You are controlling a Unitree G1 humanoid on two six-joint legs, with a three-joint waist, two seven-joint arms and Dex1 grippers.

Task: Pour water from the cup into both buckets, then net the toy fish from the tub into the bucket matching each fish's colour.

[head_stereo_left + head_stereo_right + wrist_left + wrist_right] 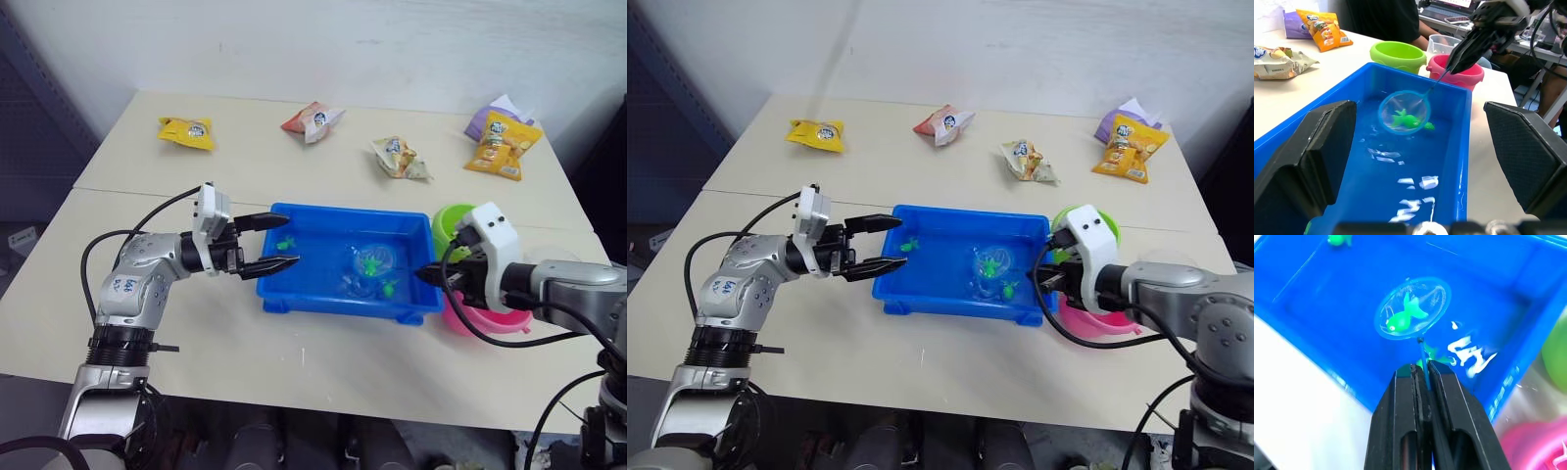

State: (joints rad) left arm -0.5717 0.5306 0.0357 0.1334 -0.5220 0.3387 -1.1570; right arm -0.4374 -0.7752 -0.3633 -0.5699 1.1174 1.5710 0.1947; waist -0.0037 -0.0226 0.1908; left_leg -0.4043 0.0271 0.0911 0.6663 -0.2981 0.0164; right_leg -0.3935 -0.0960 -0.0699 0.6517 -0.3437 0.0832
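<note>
The blue tub (294, 294) holds water, with my open left gripper (287, 241) held above its left end. At the tub's right end my right gripper (1419, 368) is shut on the net's thin handle. The net (1413, 308) lies low in the tub, and a green toy fish (1405, 316) sits inside its light blue hoop. Two more green fish (285, 243) (389, 288) rest on the tub floor. The lime green bucket (453, 223) and the pink bucket (490, 318) stand just right of the tub, partly behind my right arm. The clear cup (1444, 43) stands beyond them.
Several snack packets lie along the far side of the table: yellow (187, 131), red and white (313, 119), pale (399, 157), orange (503, 144) over purple (487, 117). A person in a dark top (1386, 19) is past the table's right end.
</note>
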